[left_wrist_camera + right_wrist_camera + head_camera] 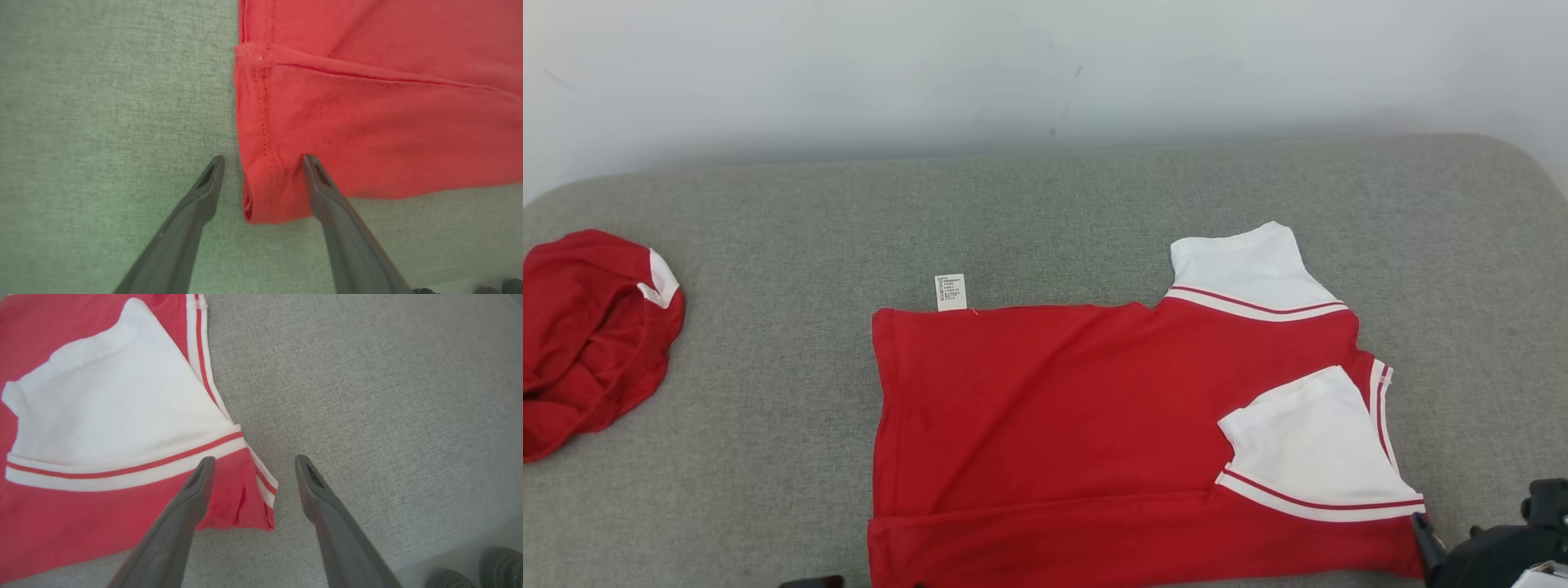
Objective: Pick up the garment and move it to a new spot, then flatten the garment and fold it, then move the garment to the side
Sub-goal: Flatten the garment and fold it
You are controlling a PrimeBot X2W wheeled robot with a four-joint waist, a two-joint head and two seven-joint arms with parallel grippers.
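Note:
The garment (1054, 425), a red shirt with white sleeves and red-and-white trim, lies spread flat on the grey cushion (768, 457), its near edge folded up in a band. In the left wrist view my left gripper (263, 163) is open, its fingers straddling the garment's (367, 122) near left corner. In the right wrist view my right gripper (254, 462) is open too. One finger hangs over the red corner below the white sleeve (102, 416) and the other over bare cushion. The right gripper (1425, 543) also shows at the lower right of the head view.
A second red-and-white garment (592, 335) lies bunched at the cushion's far left. A white care label (951, 292) sticks out from the shirt's far edge. A pale wall (1045, 65) stands behind the cushion. The cushion's front edge (449, 547) runs just under my grippers.

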